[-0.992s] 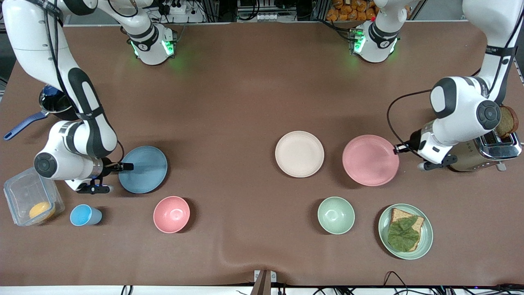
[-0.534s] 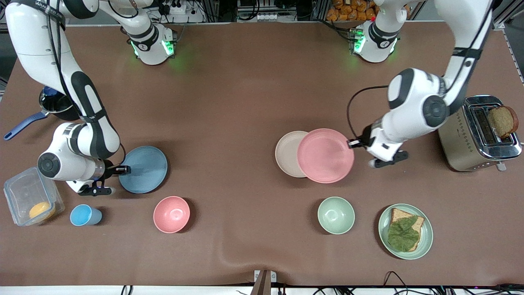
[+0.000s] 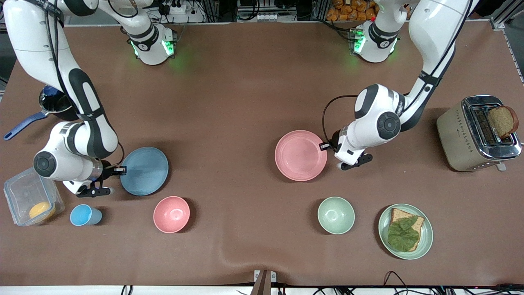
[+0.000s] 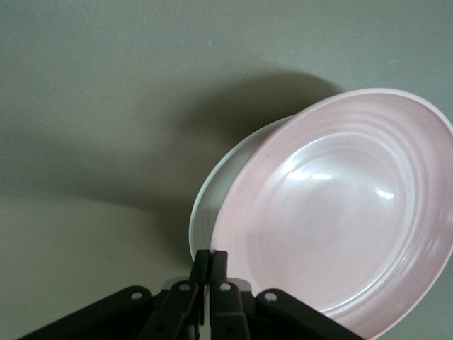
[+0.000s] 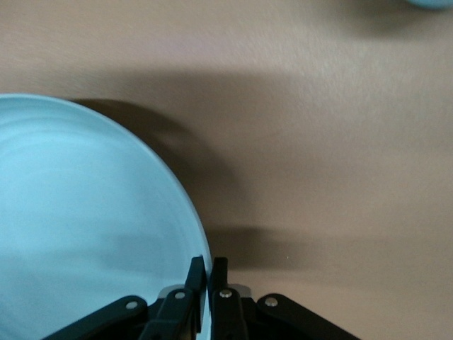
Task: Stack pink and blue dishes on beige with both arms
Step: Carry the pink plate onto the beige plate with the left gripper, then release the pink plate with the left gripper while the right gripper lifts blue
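Observation:
The pale pink plate [image 3: 301, 155] sits over the beige plate and hides it in the front view. My left gripper [image 3: 325, 146] is shut on the pink rim at the edge toward the left arm's end. In the left wrist view the fingers [image 4: 210, 256] pinch the pink plate [image 4: 340, 212], and a pale sliver of the beige plate [image 4: 203, 212] shows beneath it. The light blue plate [image 3: 144, 171] lies toward the right arm's end, with my right gripper [image 3: 118, 169] closing on its rim. The right wrist view shows the fingers closing [image 5: 207, 265] on the blue plate [image 5: 85, 212].
Nearer the camera stand a pink bowl [image 3: 171, 214], a blue cup [image 3: 85, 215], a green bowl [image 3: 336, 215] and a green plate [image 3: 425, 241] with bread and a leaf. A toaster [image 3: 477, 133] is at the left arm's end. A clear container [image 3: 32, 200] and a pan [image 3: 53, 104] are at the right arm's end.
My left gripper carried the pink plate from beside the toaster across to the beige plate, which it now covers. The right gripper was open before and is now closing on the blue plate's rim.

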Action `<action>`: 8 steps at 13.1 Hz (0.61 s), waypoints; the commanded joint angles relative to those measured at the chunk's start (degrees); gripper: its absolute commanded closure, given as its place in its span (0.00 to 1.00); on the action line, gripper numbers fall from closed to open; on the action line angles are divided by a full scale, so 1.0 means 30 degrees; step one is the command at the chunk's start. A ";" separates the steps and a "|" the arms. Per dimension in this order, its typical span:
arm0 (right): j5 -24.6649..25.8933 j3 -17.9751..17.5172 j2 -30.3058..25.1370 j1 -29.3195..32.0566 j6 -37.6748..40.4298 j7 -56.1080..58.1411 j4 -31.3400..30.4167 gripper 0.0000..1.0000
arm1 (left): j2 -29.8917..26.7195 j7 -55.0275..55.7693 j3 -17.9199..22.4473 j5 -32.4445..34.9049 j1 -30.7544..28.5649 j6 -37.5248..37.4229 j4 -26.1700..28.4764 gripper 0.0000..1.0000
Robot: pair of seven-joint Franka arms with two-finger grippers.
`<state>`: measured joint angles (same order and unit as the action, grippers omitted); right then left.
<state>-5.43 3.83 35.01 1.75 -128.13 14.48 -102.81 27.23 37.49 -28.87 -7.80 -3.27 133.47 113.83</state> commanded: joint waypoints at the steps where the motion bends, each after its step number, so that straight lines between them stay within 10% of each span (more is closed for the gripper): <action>1: -0.0181 -0.0133 -0.0767 -0.0084 -0.0035 0.0708 -0.0037 1.00 | 0.0239 0.0540 0.0014 0.0492 0.0093 0.0100 0.0022 1.00; 8: -0.0210 -0.0628 -0.3140 -0.0114 0.1746 0.2733 0.0489 1.00 | 0.0091 0.0716 0.0043 0.0550 0.0092 0.0071 0.0611 1.00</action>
<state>-5.43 3.25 28.83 1.43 -126.14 21.67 -101.13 28.34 37.53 -28.83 -7.76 -3.25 133.50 114.91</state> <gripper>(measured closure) 0.947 0.960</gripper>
